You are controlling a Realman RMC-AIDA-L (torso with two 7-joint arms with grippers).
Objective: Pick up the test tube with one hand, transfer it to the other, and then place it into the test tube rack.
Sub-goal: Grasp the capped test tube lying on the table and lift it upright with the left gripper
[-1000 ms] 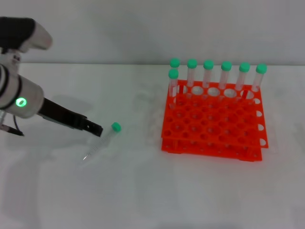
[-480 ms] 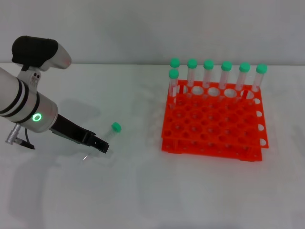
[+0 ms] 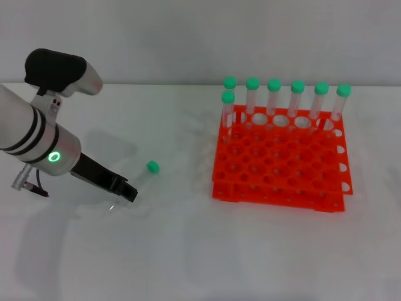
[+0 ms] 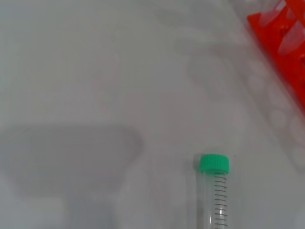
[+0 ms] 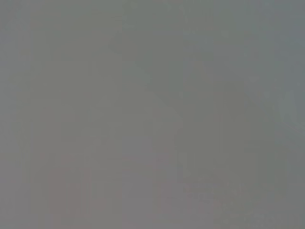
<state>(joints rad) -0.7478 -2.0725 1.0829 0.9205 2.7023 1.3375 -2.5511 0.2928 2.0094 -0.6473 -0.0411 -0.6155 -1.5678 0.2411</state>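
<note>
The test tube (image 3: 151, 167) lies on the white table left of the rack, green cap toward the rack, pointed tip toward the near left. My left gripper (image 3: 127, 191), on the arm with the green ring light, is low over the tube's middle and hides part of its clear body. The left wrist view shows the tube (image 4: 214, 191) lying on the table just ahead, cap end farther off. The orange-red test tube rack (image 3: 276, 191) stands at the right; a corner shows in the left wrist view (image 4: 286, 43). My right gripper is out of view.
Several green-capped tubes (image 3: 274, 94) stand upright in the rack's back row and far-left holes. The right wrist view shows only plain grey. White tabletop (image 3: 188, 251) lies in front of the tube and rack.
My left arm has swung toward the near side, and its gripper went from beside the tube's upper part to low over the tube's middle. The tube has not visibly moved.
</note>
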